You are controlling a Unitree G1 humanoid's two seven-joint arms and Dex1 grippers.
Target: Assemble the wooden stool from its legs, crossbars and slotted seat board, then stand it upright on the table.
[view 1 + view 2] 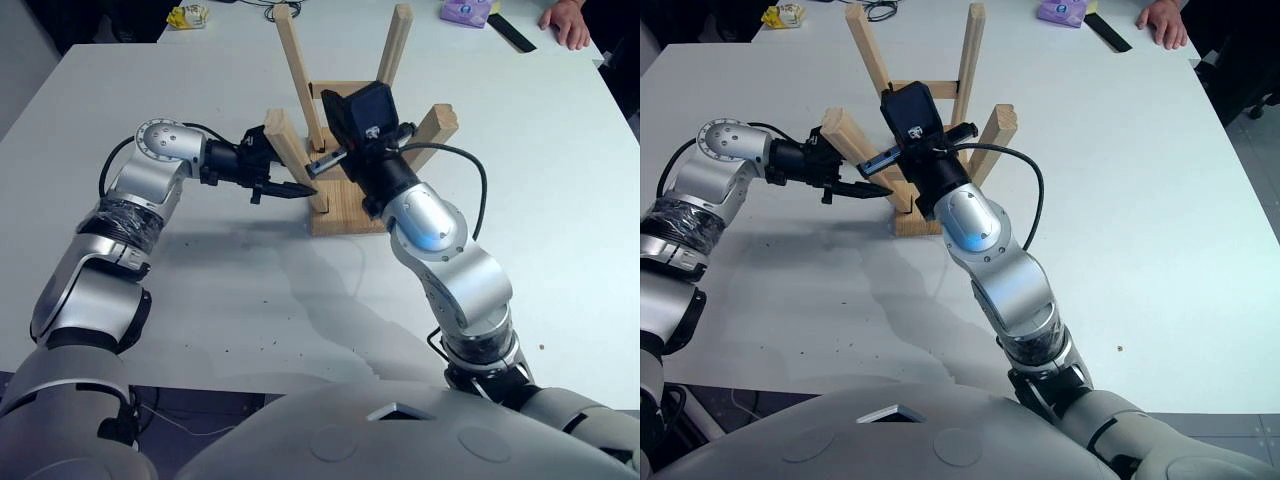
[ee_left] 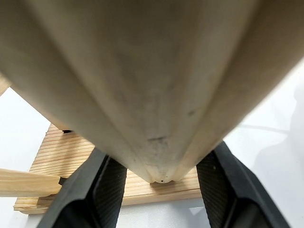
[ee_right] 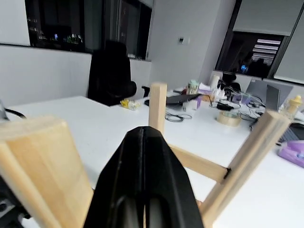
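Note:
The wooden stool lies upside down, its slotted seat board (image 1: 345,218) flat on the white table and its legs pointing up. A crossbar (image 1: 335,90) joins the two far legs. My left gripper (image 1: 290,188) is shut on the near-left leg (image 1: 283,135), about halfway up. In the left wrist view that leg (image 2: 142,71) sits between the black fingers (image 2: 95,190). My right gripper (image 1: 325,160) is shut and holds nothing. It hovers over the board just right of the same leg, pointing past it. Its joined fingers (image 3: 142,180) face the far legs.
At the table's far edge lie a yellow packet (image 1: 188,15), a purple pack (image 1: 465,10) and a black strip (image 1: 512,32). A person's hand (image 1: 567,20) rests beside them. Bare tabletop (image 1: 250,290) stretches in front of the stool and to both sides.

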